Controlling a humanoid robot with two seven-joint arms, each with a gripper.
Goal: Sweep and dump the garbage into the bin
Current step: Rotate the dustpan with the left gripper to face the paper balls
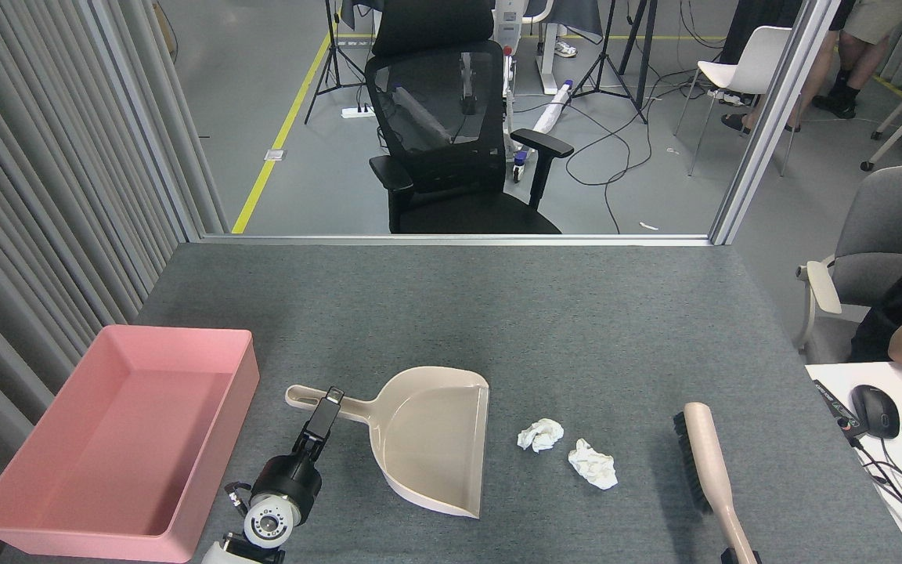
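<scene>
Head view
Landmark: the beige dustpan [431,439], lying flat near the middle of the grey table [545,313], its open mouth toward the right and its handle pointing left.
Left gripper [329,406]: it reaches up from the lower edge and its dark tip sits right on the dustpan's handle, about midway along it. It is seen end-on and narrow; whether the fingers are apart or clamped on the handle cannot be told, though the tip overlaps the handle.
Right gripper: only a small dark part shows at the bottom edge, at the foot of the brush; its state cannot be told.
Brush [708,470]: right of the dustpan, well apart from it, beige back and dark bristles, its handle running down to the bottom edge, where that dark part meets it.
Garbage, first wad [541,434]: crumpled white paper on the table just right of the dustpan's mouth, not touching it.
Garbage, second wad [593,464]: a little farther right of the dustpan and slightly nearer the robot, close beside the first wad, between the dustpan and the brush.
Garbage and left gripper: both wads lie across the pan from the gripper, well apart from it.
Bin [32,517]: pink tray left of the dustpan, beyond the handle's end, nothing visible inside; the left gripper stands between it and the pan's scoop.
</scene>
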